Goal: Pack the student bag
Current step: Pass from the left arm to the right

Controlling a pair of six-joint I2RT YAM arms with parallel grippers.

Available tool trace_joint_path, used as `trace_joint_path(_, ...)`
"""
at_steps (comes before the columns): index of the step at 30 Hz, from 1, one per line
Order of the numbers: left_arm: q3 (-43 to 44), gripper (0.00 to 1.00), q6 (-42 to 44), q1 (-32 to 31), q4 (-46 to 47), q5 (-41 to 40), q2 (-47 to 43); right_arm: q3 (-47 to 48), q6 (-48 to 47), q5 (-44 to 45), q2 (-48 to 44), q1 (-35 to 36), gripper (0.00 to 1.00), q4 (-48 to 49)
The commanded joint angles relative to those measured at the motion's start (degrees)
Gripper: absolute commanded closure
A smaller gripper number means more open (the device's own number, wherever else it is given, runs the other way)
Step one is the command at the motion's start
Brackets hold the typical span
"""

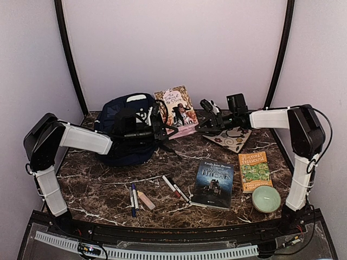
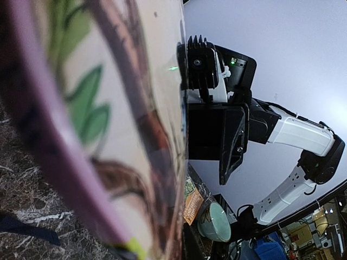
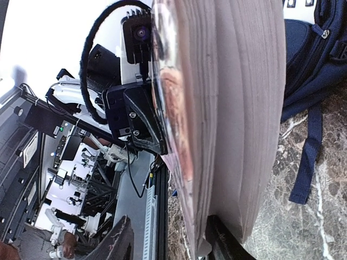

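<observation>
Top external view: pink-bordered paperback (image 1: 176, 108) stands upright, pinched by the left gripper (image 1: 160, 129) at its edge nearest the student bag (image 1: 116, 151). The bag slumps on the table (image 1: 108, 187) just beside the paperback, on the left-arm side. Right gripper (image 3: 171, 244) straddles the opposite edge, fingers (image 3: 222, 241) spread (not clamping). We judge: held vertical to slide edge-first into the bag.

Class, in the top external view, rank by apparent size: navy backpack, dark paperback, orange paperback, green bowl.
1. Navy-blue fabric backpack
2. Dark Wuthering Heights paperback
3. Orange Treehouse paperback
4. Pale green round bowl
</observation>
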Motion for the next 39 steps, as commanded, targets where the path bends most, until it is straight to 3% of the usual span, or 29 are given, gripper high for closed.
trace_joint_path(1, -0.94, 1.00, 2.10, -0.08, 2.08, -0.92, -4.23, 0.87, -0.25, 2.96, 0.47, -0.55, 0.51, 0.13)
trace_joint_path(5, -0.88, 1.00, 2.40, -0.09, 2.66, -1.03, -5.51, 4.33, -9.33, 7.95, 2.08, -0.57, 0.38, -12.19)
trace_joint_path(10, -1.36, 1.00, 0.26, -0.10, 5.02, 0.21, -4.68, 6.08, -8.77, 5.14, 3.90, -0.09, 0.24, -12.77)
trace_joint_path(14, -1.86, 1.00, -2.25, -0.17, 7.32, 1.67, -2.88, 5.51, -4.49, 0.30, 4.08, 1.02, 0.20, -6.30)
trace_joint_path(22, -1.29, 1.00, -5.76, -0.15, 10.10, 3.99, 0.37, 0.61, 4.62, -3.74, 1.49, 2.37, 0.22, 11.56)
trace_joint_path(26, -1.51, 1.00, -5.48, -0.10, 8.94, 3.51, 0.48, -4.20, 24.47, -4.73, 1.44, 2.30, 0.41, 31.39)
trace_joint_path(29, -1.56, 1.00, -2.34, -0.13, 4.62, 1.22, -0.77, -8.29, 44.74, -5.40, 2.72, 2.18, 0.51, 57.31)
trace_joint_path(31, -1.57, 1.00, -0.86, -0.12, 2.89, 0.19, -1.39, -8.96, 55.01, -5.80, 4.28, 2.08, 0.59, 69.53)
trace_joint_path(34, -1.65, 1.00, -0.14, 0.12, 1.59, -0.40, -1.69, -8.70, 60.09, -5.98, 5.55, 2.09, 0.69, 75.17)
trace_joint_path(39, -2.00, 1.00, 0.39, 0.35, 0.70, -1.42, -2.38, -8.72, 59.48, -5.81, 5.55, 2.04, 0.70, 74.42)
